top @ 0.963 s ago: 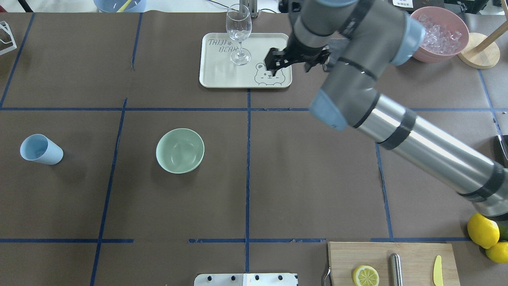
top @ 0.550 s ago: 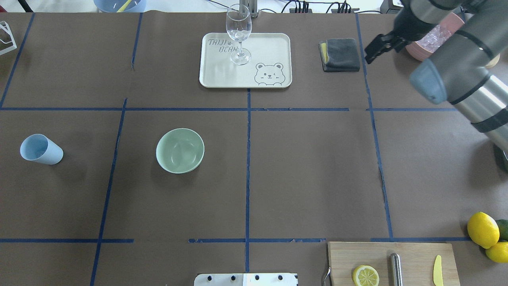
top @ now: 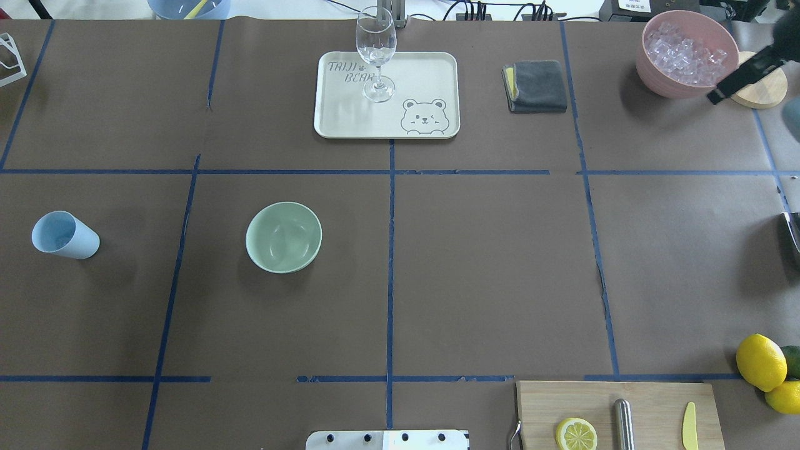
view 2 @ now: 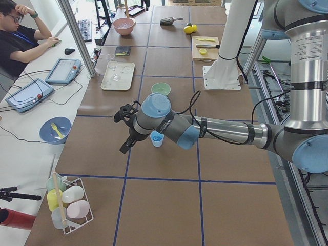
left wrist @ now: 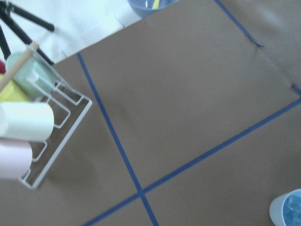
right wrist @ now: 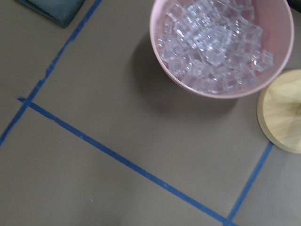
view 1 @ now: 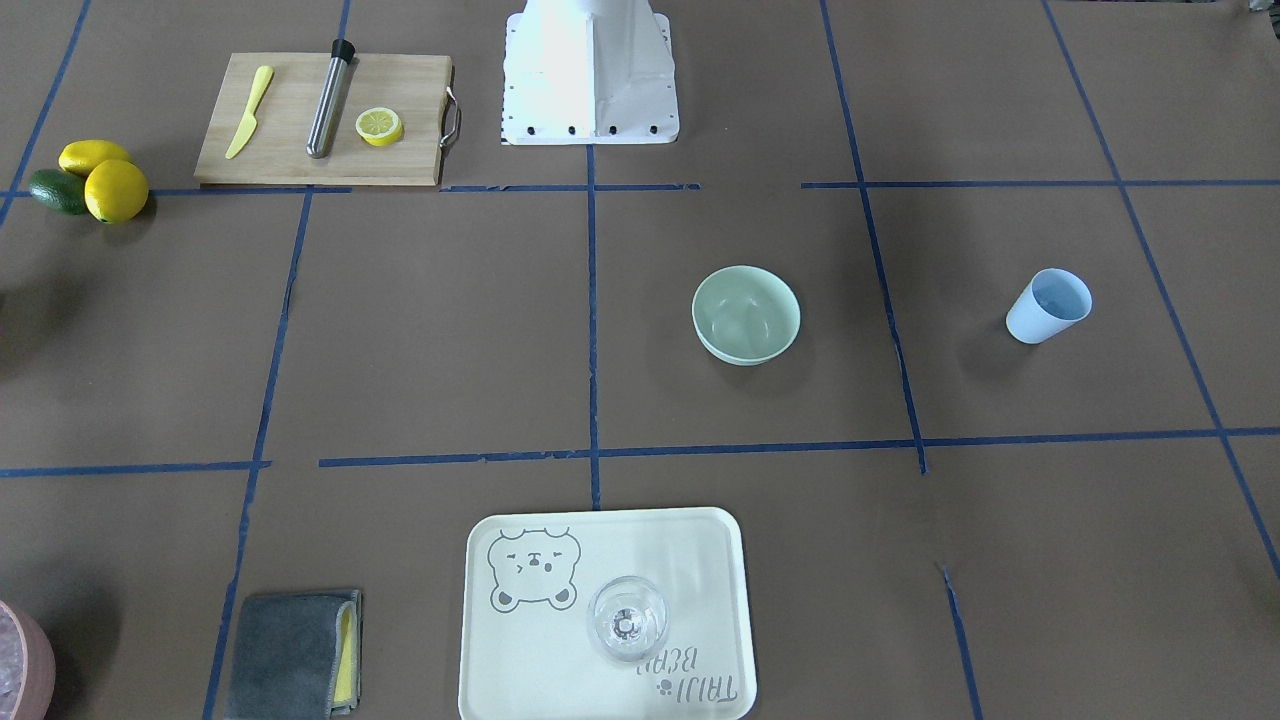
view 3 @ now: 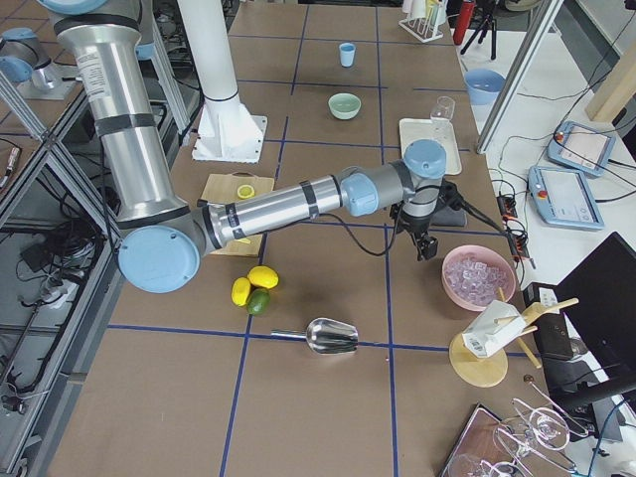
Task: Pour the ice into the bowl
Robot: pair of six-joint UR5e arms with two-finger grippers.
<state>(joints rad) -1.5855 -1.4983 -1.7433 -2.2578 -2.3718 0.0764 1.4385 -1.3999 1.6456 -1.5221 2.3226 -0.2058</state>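
Note:
The pale mint-green bowl (top: 284,237) (view 1: 746,313) stands upright left of the table's centre, and nothing shows inside it. Further left a light blue cup (top: 64,235) stands; it looks empty too. My left gripper (view 2: 123,132) hovers above the table just beyond that cup and shows only in the exterior left view, open and empty. My right gripper (top: 719,94) (view 3: 427,250) hangs beside the pink container; it is open and empty.
The pink container (top: 686,53) of whitish chunks sits back right beside a round wooden base (top: 759,87). A wine glass (top: 375,53) stands on the cream tray (top: 425,69), next to a grey cloth (top: 536,86). Cutting board (top: 619,415), lemons (top: 760,362), metal scoop (view 3: 333,336) and cup rack (left wrist: 33,136) ring the edges.
My right arm has swung from over the tray to the right, past the grey cloth, and now sits at the view's right edge beside the pink container. Bowl and cup have not moved.

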